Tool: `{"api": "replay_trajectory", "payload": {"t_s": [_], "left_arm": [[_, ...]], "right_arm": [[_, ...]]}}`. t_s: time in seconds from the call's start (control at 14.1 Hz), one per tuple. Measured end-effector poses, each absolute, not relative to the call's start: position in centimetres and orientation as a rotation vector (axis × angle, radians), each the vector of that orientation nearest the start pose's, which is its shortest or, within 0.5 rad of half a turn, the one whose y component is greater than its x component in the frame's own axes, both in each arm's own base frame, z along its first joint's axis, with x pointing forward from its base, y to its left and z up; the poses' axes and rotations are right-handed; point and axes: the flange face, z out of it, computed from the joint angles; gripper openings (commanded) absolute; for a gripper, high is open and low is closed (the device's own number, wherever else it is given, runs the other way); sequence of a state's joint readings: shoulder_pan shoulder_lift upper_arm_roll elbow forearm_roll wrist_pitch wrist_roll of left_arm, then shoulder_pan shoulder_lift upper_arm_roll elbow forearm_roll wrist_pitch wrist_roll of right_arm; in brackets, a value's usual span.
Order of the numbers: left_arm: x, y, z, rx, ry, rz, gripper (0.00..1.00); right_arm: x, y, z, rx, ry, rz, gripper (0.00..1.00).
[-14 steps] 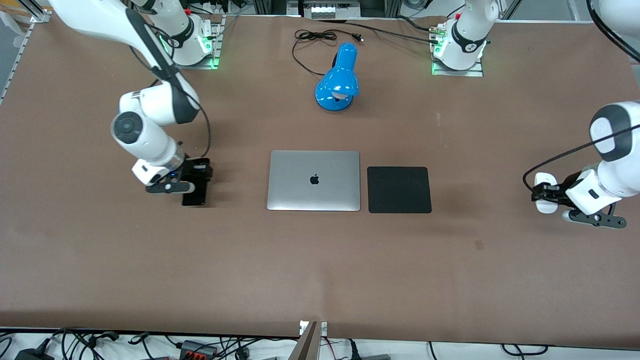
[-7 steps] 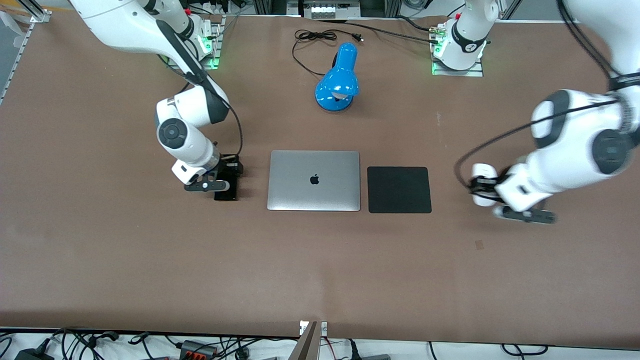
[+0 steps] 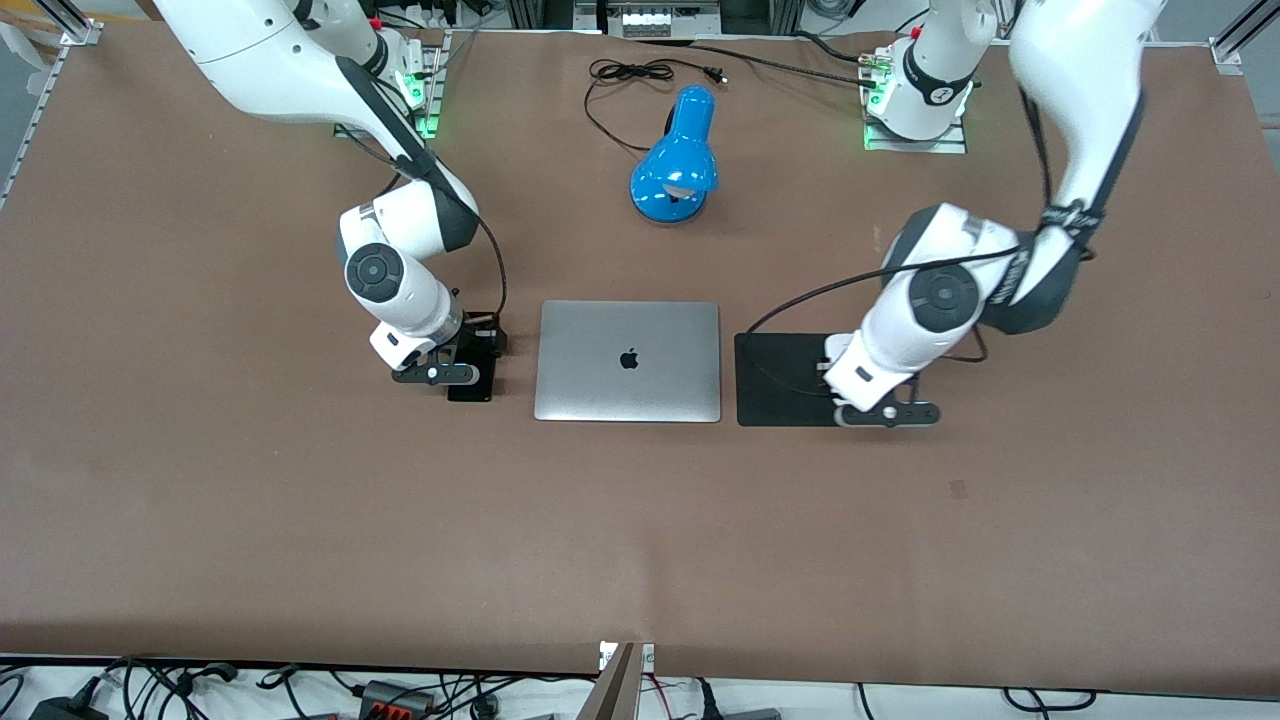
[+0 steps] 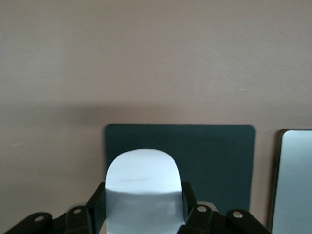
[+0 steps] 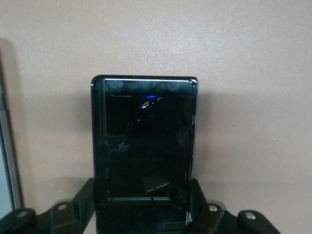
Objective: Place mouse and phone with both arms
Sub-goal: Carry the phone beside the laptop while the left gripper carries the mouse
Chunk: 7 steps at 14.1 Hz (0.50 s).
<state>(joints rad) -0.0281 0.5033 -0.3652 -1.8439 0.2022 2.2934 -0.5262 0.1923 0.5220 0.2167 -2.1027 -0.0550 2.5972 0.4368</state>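
My left gripper (image 3: 832,392) is shut on the white mouse (image 4: 142,187) and holds it well above the black square pad (image 3: 785,378), at the pad's edge toward the left arm's end. The pad also shows in the left wrist view (image 4: 209,156). In the front view the mouse is partly hidden under the wrist. My right gripper (image 3: 472,352) is shut on the black phone (image 3: 470,388), low over the table right beside the closed silver laptop (image 3: 628,360). In the right wrist view the phone (image 5: 144,146) sits lengthwise between the fingers (image 5: 200,200).
A blue desk lamp (image 3: 677,160) with a black cord (image 3: 615,85) lies farther from the front camera than the laptop. The arm bases (image 3: 915,100) stand along the table's edge farthest from that camera. The laptop's edge shows in both wrist views (image 4: 295,180).
Both arms have swung in toward the laptop. The left gripper carried the mouse from the table's end to over the pad. The right gripper carried the phone up beside the laptop.
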Motion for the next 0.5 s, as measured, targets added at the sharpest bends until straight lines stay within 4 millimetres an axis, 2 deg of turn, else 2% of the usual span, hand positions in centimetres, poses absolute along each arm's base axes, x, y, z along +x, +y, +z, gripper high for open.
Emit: {"api": "replay_trajectory", "payload": {"t_s": [0.14, 0.28, 0.43, 0.5], "left_arm": [[58.9, -24.3, 23.7, -3.191, -0.074, 0.001, 0.40], [57.9, -24.9, 21.3, -3.178, -0.041, -0.009, 0.40], [57.5, -24.8, 19.9, -3.147, -0.025, -0.014, 0.40], [57.4, -24.8, 19.5, -3.136, -0.029, -0.026, 0.40]], "right_arm": [[52.9, 23.3, 16.8, -3.072, 0.014, 0.072, 1.00], [53.1, 23.4, 16.9, -3.069, 0.014, 0.063, 1.00], [54.2, 23.2, 18.0, -3.066, 0.027, 0.036, 1.00], [55.1, 22.6, 19.3, -3.068, 0.045, 0.024, 1.00]]}}
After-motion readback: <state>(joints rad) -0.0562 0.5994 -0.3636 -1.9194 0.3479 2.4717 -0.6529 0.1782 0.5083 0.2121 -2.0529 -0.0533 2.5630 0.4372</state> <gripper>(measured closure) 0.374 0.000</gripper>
